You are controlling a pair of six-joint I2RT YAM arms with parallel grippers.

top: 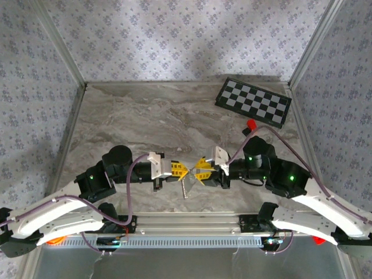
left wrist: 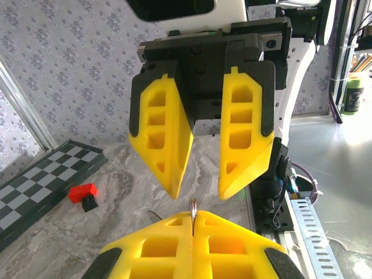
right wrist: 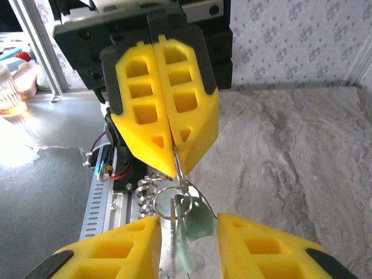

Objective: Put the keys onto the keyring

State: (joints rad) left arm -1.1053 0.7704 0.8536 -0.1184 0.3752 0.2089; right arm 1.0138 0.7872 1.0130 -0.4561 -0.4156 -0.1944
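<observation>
My left gripper (top: 181,170) is shut on the upper edge of the keyring's thin silvery loop (right wrist: 181,174), held high above the marble table. From that loop hang a round ring (right wrist: 164,200), a short twisted chain (right wrist: 145,192) and the keys, one with a pale mint-green head (right wrist: 197,218) beside a silver blade (right wrist: 171,247). My right gripper (top: 200,172) faces the left one tip to tip. Its fingers (right wrist: 122,250) stand apart, and the keys dangle in the gap without being pinched. In the left wrist view the loop's edge (left wrist: 193,208) pokes out of the shut left gripper (left wrist: 193,220), below the open right gripper (left wrist: 199,195).
A checkerboard (top: 253,102) lies at the back right, with a small red block (top: 251,124) just in front of it. An aluminium rail (top: 186,239) runs along the near edge between the arm bases. Patterned walls close in the table at the back and both sides.
</observation>
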